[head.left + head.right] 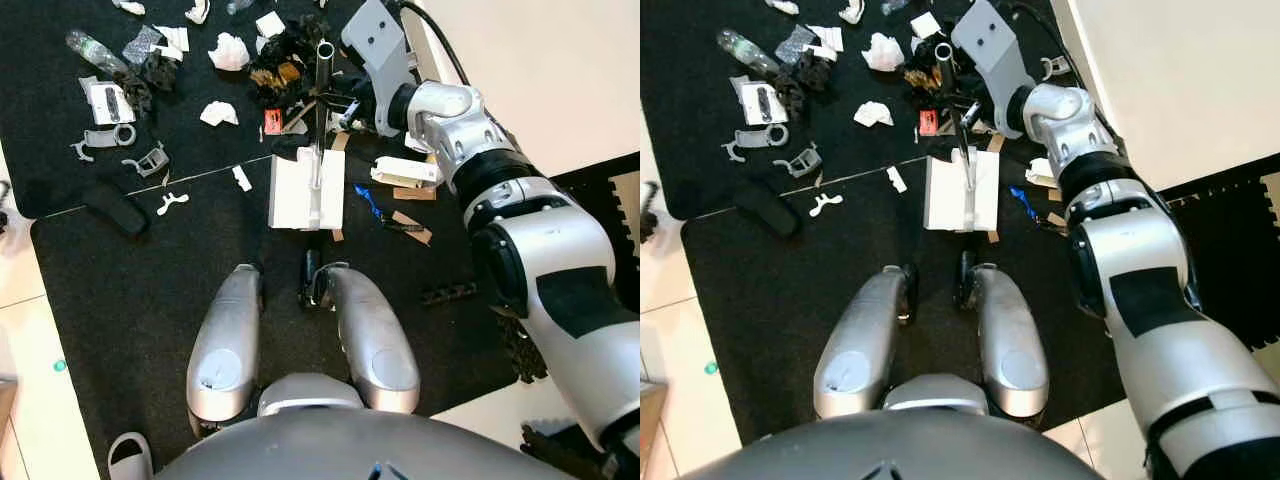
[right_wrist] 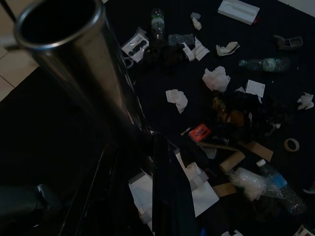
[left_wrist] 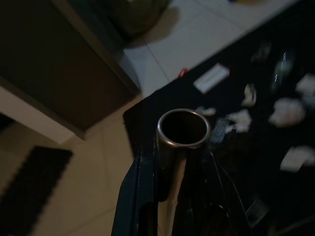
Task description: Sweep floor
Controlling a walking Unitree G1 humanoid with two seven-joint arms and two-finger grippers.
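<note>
Fingers of the right gripper [image 1: 335,100] close on the metal dustpan handle [image 1: 322,95] in the left eye view, the silver right arm [image 1: 500,200] reaching forward from the robot's right side over the black mat [image 1: 130,290]; the handle stands nearly upright, its open tube end toward the camera, and runs down to the white dustpan [image 1: 300,190] lying flat on the mat just ahead of the robot's feet. Beyond the dustpan lies scattered litter: crumpled white paper [image 1: 229,51], a clear plastic bottle [image 1: 95,52], a small red packet [image 1: 272,122], grey plastic brackets [image 1: 110,135] and a blue scrap [image 1: 366,199] beside cardboard pieces. The right eye view shows the same scene, with pale floor tiles [image 1: 670,330] at the robot's left of the mat. In the dim left wrist view, the left gripper [image 3: 170,172] has its black fingers on either side of a second metal tube just below its open rim, holding it, with paper scraps on the dark mat behind. In the right wrist view the handle slants down toward the white dustpan, the right gripper's black fingers [image 2: 165,196] lying along the shaft, and a roll of tape [image 2: 291,144] sits among the litter
</note>
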